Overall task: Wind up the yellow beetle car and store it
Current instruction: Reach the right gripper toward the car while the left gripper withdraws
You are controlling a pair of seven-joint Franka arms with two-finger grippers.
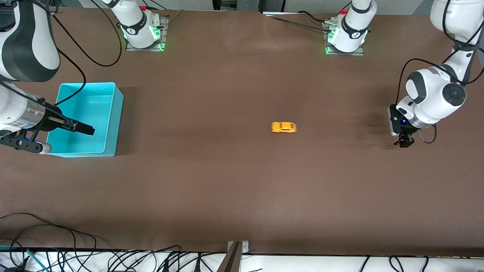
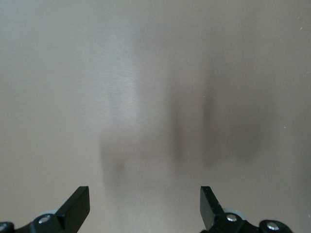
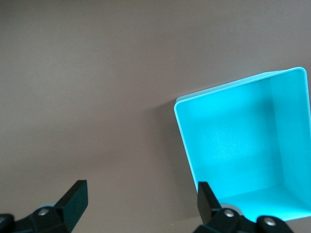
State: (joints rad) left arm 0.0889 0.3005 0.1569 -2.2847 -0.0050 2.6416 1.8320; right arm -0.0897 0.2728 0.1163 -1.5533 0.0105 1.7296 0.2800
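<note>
While the yellow beetle car (image 1: pixel 284 127) sits blurred on the brown surface (image 1: pixel 242 181), small, rounded and orange-yellow, I see my left tool (image 1: pixel 404 142) released over bare surface at its own end, and my right tool (image 1: pixel 84 128) released over the turquoise bin (image 1: pixel 109 117).

Robotics lab, test bench setup. Two white arm bases (image 1: pixel 141 28) bolted on metal plates w/ green status LEDs at edge of brown mat-covered table (image 1: pixel 227 181). Loose black cables (image 1: pixel 113 260) tangled along edge nearest front cam. Turquoise plastic bin (image 1: pixel 90 117) as prop. No household furnishings visible.
</note>
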